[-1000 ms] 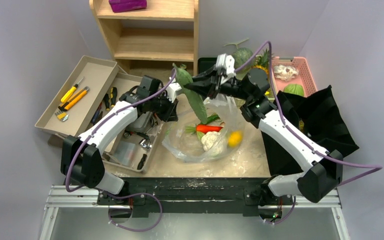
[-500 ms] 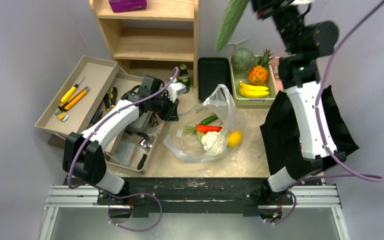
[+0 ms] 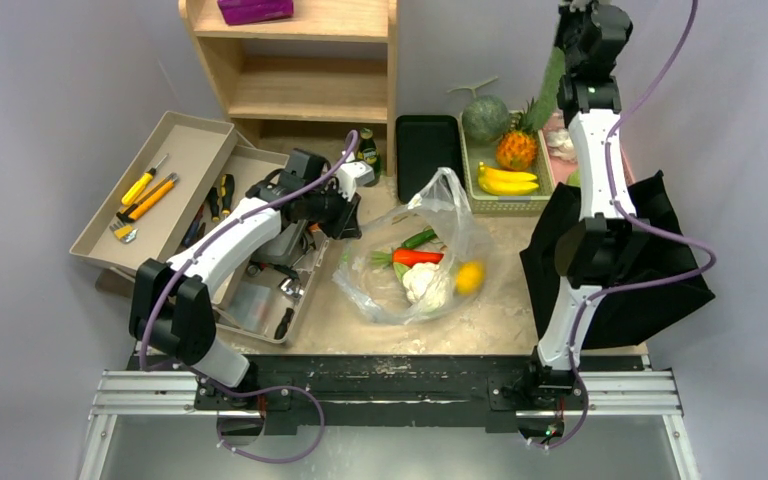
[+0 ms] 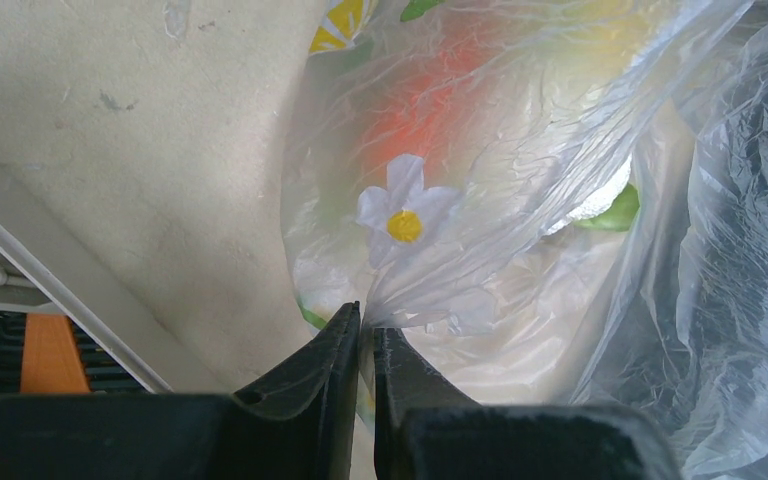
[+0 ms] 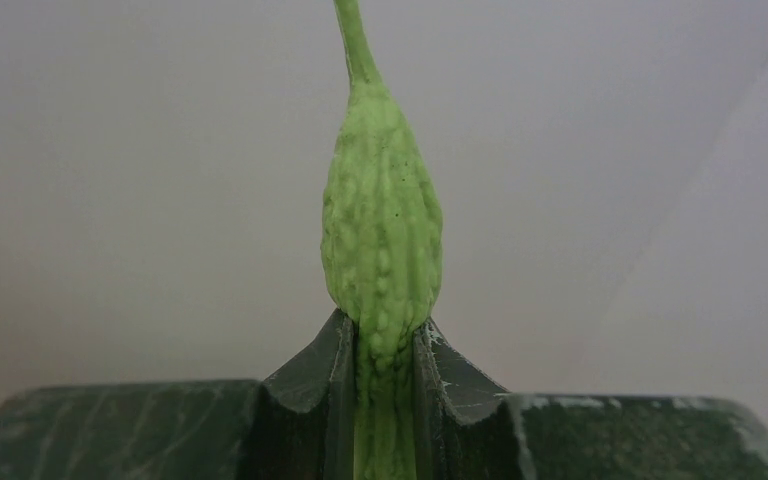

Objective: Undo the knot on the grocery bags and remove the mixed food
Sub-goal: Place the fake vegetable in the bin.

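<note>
Right wrist shows jaws clamped on the bumpy cucumber (image 5: 380, 230).

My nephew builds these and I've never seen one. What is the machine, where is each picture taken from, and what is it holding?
Two robot arms are bolted at the near edge of a table. The wide picture looks down from above; the two close-ups come from a camera on each wrist. The left gripper pinches a clear plastic bag with food inside. The right gripper, raised high, holds a long bumpy green gourd. A black cloth bag, tool trays and a fruit basket lie around.
</note>
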Controlling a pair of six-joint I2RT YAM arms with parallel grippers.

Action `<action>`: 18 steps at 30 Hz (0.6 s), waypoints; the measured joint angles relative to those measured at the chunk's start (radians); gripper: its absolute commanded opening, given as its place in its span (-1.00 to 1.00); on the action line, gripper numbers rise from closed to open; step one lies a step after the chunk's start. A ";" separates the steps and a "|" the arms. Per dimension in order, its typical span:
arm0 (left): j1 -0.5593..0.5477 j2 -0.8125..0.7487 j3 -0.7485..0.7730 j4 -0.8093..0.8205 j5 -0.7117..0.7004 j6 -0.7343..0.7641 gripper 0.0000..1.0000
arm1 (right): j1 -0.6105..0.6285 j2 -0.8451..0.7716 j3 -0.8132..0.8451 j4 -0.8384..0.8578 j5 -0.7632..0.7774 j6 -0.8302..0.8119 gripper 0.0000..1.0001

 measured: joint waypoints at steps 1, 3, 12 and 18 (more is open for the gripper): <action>0.000 0.002 0.000 0.005 0.000 0.000 -0.83 | -0.021 0.027 -0.003 -0.014 0.009 -0.014 -1.00; 0.000 0.006 0.000 0.015 0.001 -0.003 -0.83 | -0.079 0.092 -0.006 -0.044 0.022 -0.050 -1.00; 0.000 0.043 0.000 0.046 0.002 -0.027 -0.83 | -0.198 0.200 -0.021 -0.105 0.031 -0.169 -1.00; 0.001 0.063 0.017 0.044 0.002 -0.027 -0.83 | -0.154 0.193 -0.033 -0.105 0.035 -0.243 -1.00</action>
